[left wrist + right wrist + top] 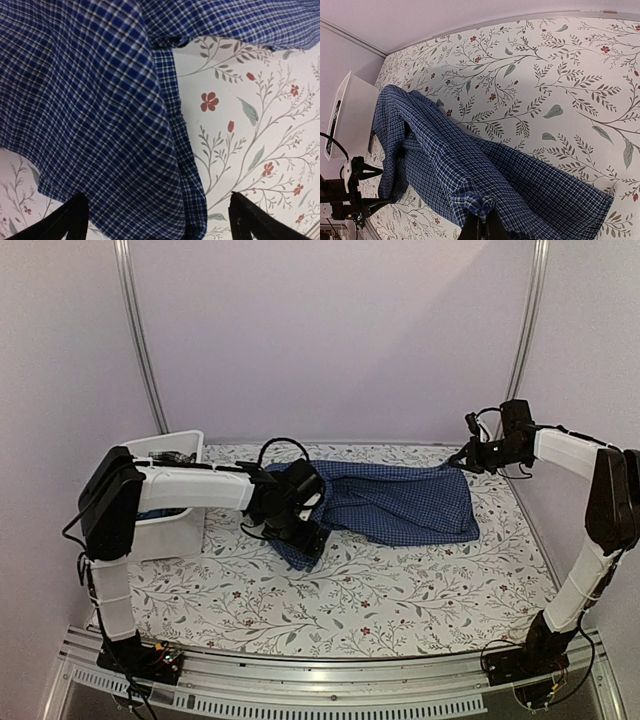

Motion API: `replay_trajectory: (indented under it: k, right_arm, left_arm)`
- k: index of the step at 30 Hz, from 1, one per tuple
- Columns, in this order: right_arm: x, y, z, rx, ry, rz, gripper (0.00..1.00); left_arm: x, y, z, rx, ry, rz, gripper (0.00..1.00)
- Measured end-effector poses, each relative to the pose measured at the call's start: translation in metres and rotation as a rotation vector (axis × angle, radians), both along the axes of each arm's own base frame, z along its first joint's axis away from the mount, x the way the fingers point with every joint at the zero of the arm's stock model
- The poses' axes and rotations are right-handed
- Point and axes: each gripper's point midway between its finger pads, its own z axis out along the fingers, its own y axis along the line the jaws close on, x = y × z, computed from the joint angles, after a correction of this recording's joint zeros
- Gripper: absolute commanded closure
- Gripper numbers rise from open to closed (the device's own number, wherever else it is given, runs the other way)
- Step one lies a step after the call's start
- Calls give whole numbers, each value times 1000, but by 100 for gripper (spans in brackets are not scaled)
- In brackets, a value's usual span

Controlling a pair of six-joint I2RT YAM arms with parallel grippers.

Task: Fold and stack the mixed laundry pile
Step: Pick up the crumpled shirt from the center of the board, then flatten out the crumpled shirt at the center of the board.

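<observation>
Shirt [400, 502]: a blue-and-white checked garment is seen spread across the middle of the floral tablecloth [400, 590], from the tub side to the far right. It is rumpled, not folded.
Shirt's left end: it is bunched in folds beside the white tub [170, 525], directly under the left gripper.
Shirt's right end: it is drawn to a point and lifted off the cloth towards the right gripper.
Left gripper [308, 540]: it is held low over the shirt's left end. In the left wrist view its two fingertips [75, 217] are spread wide, and the checked fabric [90, 100] lies beneath and between them. Nothing is gripped.
Right gripper [468, 458]: it is raised at the far right of the table. In the right wrist view the fingers [481, 229] are closed together on a gathered bunch of the shirt [470, 175], which hangs away from them down to the table.
Tub: it stands at the left edge; its contents cannot be made out.
</observation>
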Motion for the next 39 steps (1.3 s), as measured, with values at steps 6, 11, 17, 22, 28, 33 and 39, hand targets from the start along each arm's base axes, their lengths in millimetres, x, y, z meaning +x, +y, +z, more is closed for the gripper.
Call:
replay_trajectory:
  k: [6, 11, 17, 22, 28, 33, 39]
  right_arm:
    - [-1, -1, -1, -7, 5, -5, 100]
    - [-4, -4, 6, -26, -13, -12, 100]
    - [-5, -12, 42, -63, -90, -50, 100]
    - [12, -22, 138, -95, -306, -114, 100]
    - [-21, -29, 275, -81, -620, -158, 100]
    - [-80, -19, 341, -29, -782, -96, 100]
    - [-139, -2, 399, 43, -939, 29, 100]
  left_arm:
    - [21, 15, -25, 161, -43, 57, 63]
    - [25, 39, -10, 192, -70, 81, 100]
    - [54, 44, 128, -59, -296, 106, 100]
    - [89, 70, 304, -348, -611, 187, 100]
    - [55, 101, 420, -556, -843, 157, 100]
    - [4, 114, 490, -750, -981, 66, 100]
    - [-36, 123, 562, -913, -1112, -27, 100]
